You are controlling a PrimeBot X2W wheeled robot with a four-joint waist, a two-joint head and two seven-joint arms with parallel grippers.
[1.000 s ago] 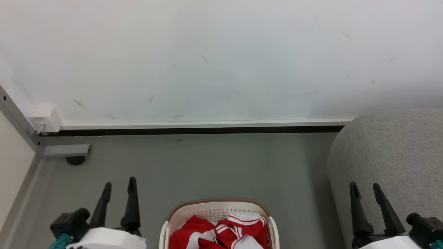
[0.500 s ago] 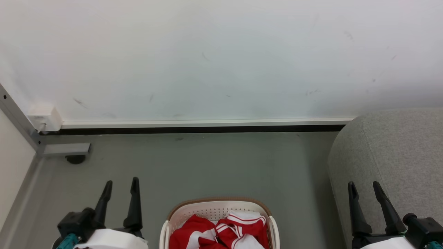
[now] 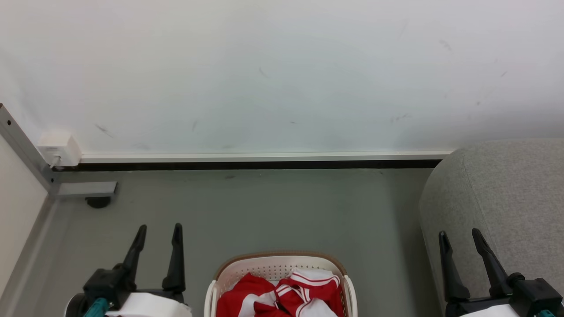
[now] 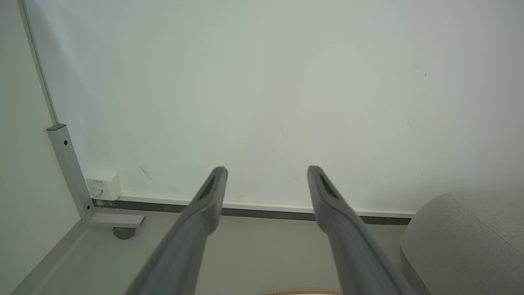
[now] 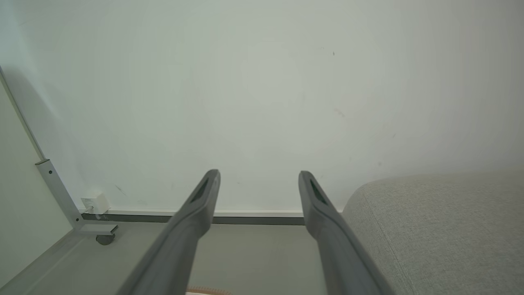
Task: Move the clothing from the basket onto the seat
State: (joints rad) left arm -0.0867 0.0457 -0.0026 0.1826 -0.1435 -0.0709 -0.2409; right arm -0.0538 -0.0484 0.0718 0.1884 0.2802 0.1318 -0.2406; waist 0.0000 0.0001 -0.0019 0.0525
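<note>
one grey metal post at far left of the head view, a dark caster under its flat foot. small white socket box on the wall just beside the post, at the left end of the pale skirting strip. lower left: left gripper, two dark fingers spread apart and empty, tips pointing up the view over bare grey floor. left wrist view gives the same wide gap, wall and skirting seen through it. bottom centre: cream perforated basket standing on the floor, brown rim, near part cut off by the frame edge. clothing lies inside it, a rumpled red and white heap with striped trim, sunk below the far rim. heap sits right of the left fingers and left of the right fingers, lower in the view than all four tips, apart from both pairs. lower right: right gripper, fingers likewise parted, holding nothing, tips showing against the side of the seat; whether they touch the fabric cannot be told. seat is light grey, rounded corner, backed up to the wall, right of the basket with a strip of floor between.
</note>
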